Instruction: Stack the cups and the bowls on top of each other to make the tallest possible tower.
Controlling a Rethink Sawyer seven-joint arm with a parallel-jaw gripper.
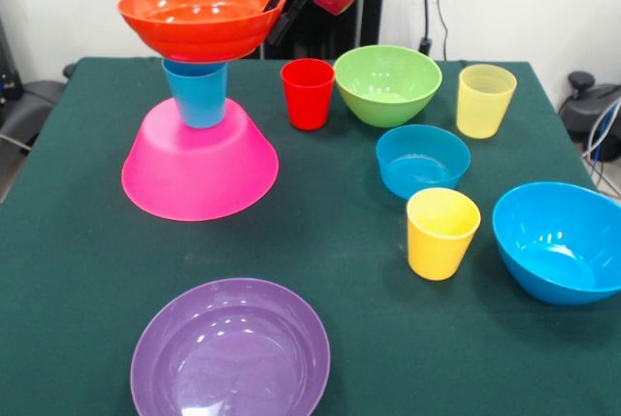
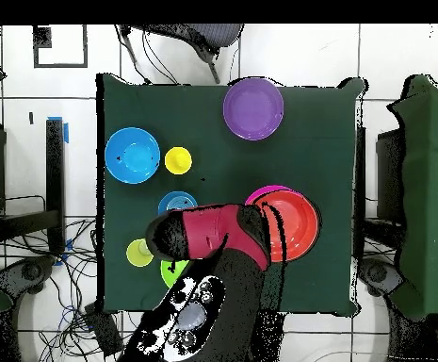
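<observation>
- The tower [image 1: 199, 115] stands on the counter [image 1: 78, 271]: pink bowl [image 1: 199, 174] upside down, blue cup [image 1: 197, 94] on it, orange bowl [image 1: 199, 18] just above it.
- The end effector [image 1: 278, 11] is at the orange bowl's rim; whether it grips I cannot tell.
- The step seems to be placing this bowl; next is probably to release gently, then fetch the red cup [image 1: 308, 93] beside the tower.

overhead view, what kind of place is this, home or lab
Most likely a robotics lab or test cell, not a home. A green-clothed table stands on a tiled floor with loose cables trailing beside it, and a red robot arm reaches over plastic bowls and cups, such as the green bowl.
</observation>
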